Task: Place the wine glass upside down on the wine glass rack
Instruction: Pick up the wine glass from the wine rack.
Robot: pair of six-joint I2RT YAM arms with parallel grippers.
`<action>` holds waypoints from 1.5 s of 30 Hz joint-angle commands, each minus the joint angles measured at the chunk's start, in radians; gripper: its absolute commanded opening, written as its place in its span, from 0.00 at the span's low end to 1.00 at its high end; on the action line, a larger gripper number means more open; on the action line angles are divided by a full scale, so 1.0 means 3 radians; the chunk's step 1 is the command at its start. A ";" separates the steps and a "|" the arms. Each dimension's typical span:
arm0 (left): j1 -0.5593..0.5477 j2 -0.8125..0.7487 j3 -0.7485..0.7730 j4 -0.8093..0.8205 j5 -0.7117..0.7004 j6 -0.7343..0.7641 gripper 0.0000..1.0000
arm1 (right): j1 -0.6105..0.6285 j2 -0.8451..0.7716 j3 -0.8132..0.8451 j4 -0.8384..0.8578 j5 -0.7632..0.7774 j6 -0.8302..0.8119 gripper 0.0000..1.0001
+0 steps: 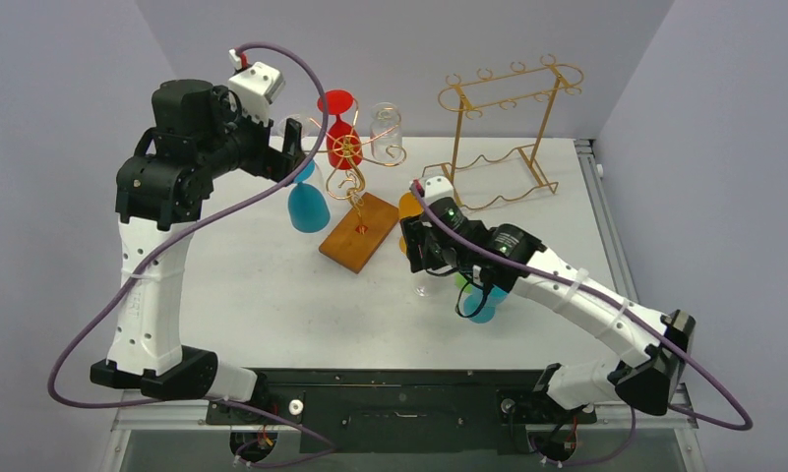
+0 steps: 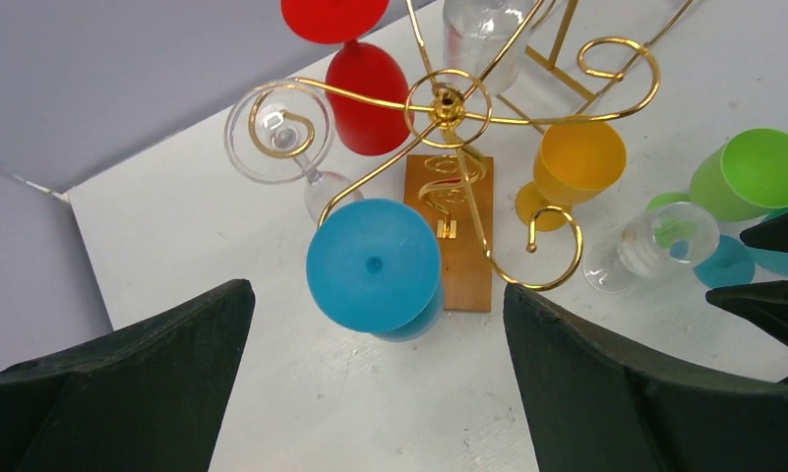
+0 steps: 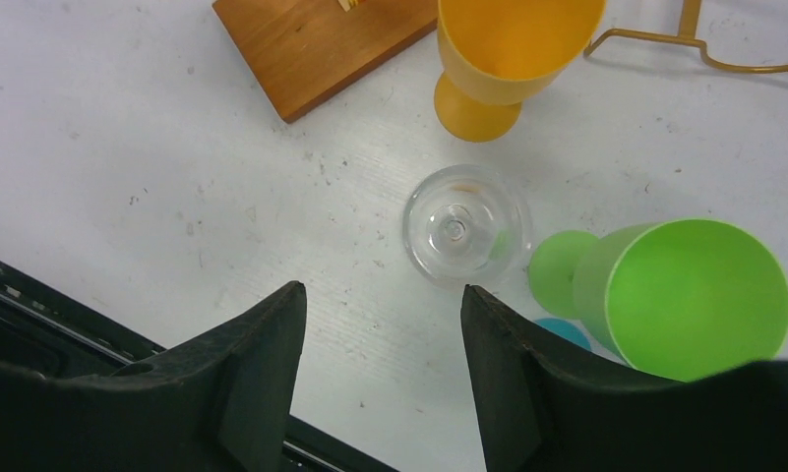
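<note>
**Wine glass hung on the rack; clear glass next under your right pincer**

The blue wine glass (image 2: 373,265) hung foot-up and bowl-down directly below your left pincer (image 2: 375,290). It appeared caught on a curled arm of the wine glass rack (image 2: 447,103), whose wooden base lay just beyond it. That pincer stood released, with its jaws spread wide either side of the glass and touching nothing. I judged this placement done. All your left arm needed next was to lift clear without brushing the foot or the wire arms.

Your right pincer (image 3: 382,295) was part-open and empty, hovering above the tabletop (image 3: 124,147). A clear glass (image 3: 465,236) stood just ahead of it, off toward one finger and apart from both. A green glass (image 3: 685,295) sat close beside the clear one, and an orange glass (image 3: 508,49) stood farther ahead. To take the clear glass you would have had to centre it between the jaws and then descend, minding the green neighbour.
</note>
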 commanded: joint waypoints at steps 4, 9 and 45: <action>0.0153 -0.0322 -0.0452 0.0147 0.0030 -0.0008 0.96 | 0.0050 0.0438 0.0171 -0.0005 0.0136 -0.0197 0.53; 0.0155 -0.0471 -0.0655 0.0234 -0.0040 0.0011 0.96 | 0.0027 0.0601 0.0208 0.0020 0.0144 -0.0241 0.51; 0.0154 -0.0788 -0.1098 0.0149 0.0876 -0.0164 0.93 | -0.0102 -0.0082 0.0867 -0.0121 -0.0844 -0.0122 0.00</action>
